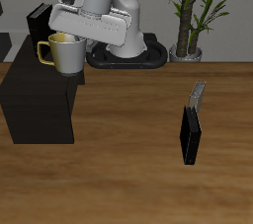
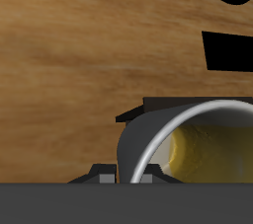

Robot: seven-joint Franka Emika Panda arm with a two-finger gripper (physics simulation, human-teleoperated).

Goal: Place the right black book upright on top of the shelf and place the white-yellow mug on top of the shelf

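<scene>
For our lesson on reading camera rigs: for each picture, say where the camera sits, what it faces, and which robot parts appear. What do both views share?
Exterior view: high, before the table, facing the arm's gripper over the white-yellow mug held above the shelf.
Wrist view: on the gripper, looking down past its fingertips into the mug.
Shared: mug, shelf, wooden tabletop.
</scene>
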